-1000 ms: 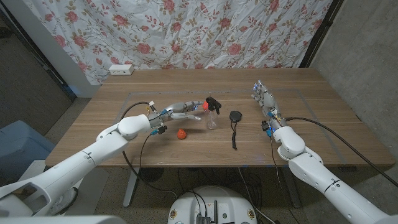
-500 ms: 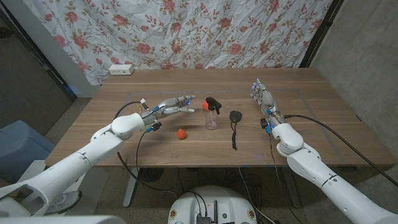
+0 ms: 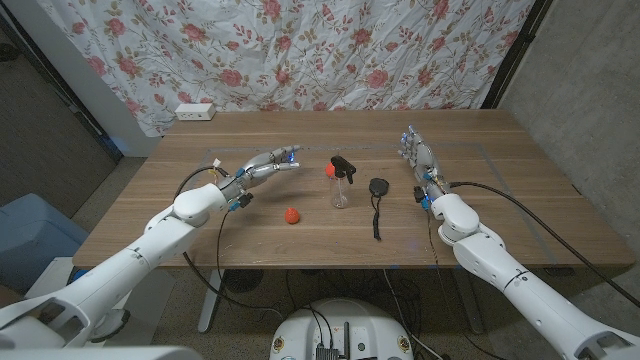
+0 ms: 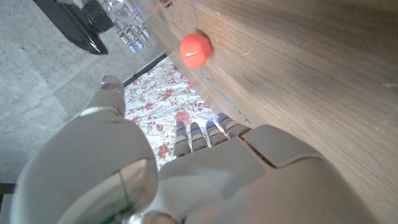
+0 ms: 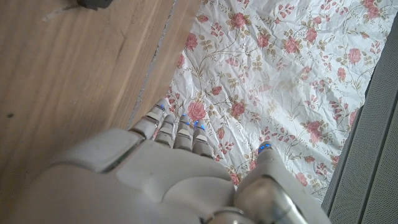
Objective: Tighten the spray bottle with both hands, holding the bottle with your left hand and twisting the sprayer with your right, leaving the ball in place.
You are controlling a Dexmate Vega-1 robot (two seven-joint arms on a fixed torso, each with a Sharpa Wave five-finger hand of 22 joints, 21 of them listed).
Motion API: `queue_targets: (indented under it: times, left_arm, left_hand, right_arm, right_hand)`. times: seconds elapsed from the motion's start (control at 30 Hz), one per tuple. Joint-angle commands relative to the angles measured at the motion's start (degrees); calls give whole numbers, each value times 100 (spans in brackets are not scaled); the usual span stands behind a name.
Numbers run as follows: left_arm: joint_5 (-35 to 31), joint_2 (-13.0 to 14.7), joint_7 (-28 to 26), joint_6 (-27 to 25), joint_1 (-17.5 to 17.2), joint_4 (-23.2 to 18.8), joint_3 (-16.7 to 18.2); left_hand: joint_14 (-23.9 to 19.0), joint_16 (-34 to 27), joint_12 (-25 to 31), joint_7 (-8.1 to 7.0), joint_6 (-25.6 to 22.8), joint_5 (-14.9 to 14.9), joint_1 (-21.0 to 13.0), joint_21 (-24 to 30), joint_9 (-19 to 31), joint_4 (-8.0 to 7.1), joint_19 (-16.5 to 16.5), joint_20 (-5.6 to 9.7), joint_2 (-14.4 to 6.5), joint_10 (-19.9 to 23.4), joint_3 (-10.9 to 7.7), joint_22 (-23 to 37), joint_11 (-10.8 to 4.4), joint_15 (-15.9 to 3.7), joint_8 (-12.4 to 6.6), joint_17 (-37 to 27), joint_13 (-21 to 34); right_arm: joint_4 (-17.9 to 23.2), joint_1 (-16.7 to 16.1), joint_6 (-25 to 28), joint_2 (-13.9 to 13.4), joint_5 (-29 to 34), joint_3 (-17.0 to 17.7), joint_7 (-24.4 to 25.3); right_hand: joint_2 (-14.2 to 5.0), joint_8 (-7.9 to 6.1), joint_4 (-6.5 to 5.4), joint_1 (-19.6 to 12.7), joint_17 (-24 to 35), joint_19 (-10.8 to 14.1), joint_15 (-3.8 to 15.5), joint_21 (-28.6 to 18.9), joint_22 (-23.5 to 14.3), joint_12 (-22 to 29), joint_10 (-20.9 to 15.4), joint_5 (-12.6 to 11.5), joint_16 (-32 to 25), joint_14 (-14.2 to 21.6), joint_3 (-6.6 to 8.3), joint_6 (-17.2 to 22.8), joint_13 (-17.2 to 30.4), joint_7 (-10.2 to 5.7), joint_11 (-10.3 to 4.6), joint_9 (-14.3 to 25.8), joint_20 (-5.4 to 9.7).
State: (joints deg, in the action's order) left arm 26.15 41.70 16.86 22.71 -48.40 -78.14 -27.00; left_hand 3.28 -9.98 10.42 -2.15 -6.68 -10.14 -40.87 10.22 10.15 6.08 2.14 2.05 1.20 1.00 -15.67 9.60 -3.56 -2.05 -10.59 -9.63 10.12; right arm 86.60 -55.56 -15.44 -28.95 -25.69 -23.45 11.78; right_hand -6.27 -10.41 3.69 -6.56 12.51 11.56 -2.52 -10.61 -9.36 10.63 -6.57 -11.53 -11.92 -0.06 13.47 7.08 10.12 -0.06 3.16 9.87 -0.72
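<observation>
Your left hand (image 3: 268, 165) hovers open, fingers apart, left of the bottle (image 3: 341, 184). Your right hand (image 3: 419, 152) is open too, holding nothing, a little right of the table's (image 3: 500, 190) middle. The ball (image 3: 291, 215) lies nearer the front edge.

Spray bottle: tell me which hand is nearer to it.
Left. The left hand hovers open just off the spray bottle on the robot's left, not touching it. The right hand stands farther off on the opposite side, beyond the black object.

Wooden desk (image 3: 250, 245) under everything. Black round object (image 3: 379, 186) with a trailing cord right of middle. White power strip (image 3: 195, 112) at far left corner. Floral curtain (image 3: 300, 50) hanging behind. Blue bin (image 3: 30, 240) on floor, left.
</observation>
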Motion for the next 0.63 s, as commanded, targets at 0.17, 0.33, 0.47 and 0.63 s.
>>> queue_targets:
  times: [0.17,0.33,0.47,0.63]
  left_arm:
    - [341,-905,-57,666,505,1579,121]
    - [333,-1114,-79,808,703,2032,108]
    - [338,-1364,-108,984,919,2528,97]
    - [369,-1841,21,1407,1368,3593,66]
  left_hand:
    - [9,-34,60,-1,-100,10,129,29,-8,-56,43,162,-61,50,-13,10,-1,46,-50,-10,11]
    - [-11,-39,65,4,-129,7,178,36,-10,-77,32,168,-122,63,-17,11,-8,38,-50,-10,10]
    - [-41,-47,77,15,-179,6,218,46,-11,-90,11,173,-164,95,-18,11,-13,39,-58,-9,9]
    - [-93,-58,91,2,-241,4,271,65,-12,-102,-42,175,-221,137,-20,11,-24,26,-65,-7,8]
  right_arm:
    - [-900,578,-358,407,-104,-136,-235]
    - [-1090,708,-366,490,-165,-141,-267]
    - [-1326,871,-397,530,-209,-163,-407]
    - [-1787,1102,-537,640,-238,-220,-616]
  right_hand:
    - [-10,-58,-34,74,18,28,47,-18,-7,46,-83,-33,-50,42,59,89,20,-60,-27,8,38]
    - [-19,-54,-44,90,20,29,50,-15,-7,46,-93,-37,-54,54,65,96,20,-67,-32,8,38]
    - [-23,-50,-53,105,22,29,52,-13,-7,44,-95,-38,-55,56,66,97,20,-63,-31,8,41]
    - [-24,-47,-61,120,23,29,61,-10,-7,43,-98,-39,-54,56,68,100,20,-67,-30,8,46]
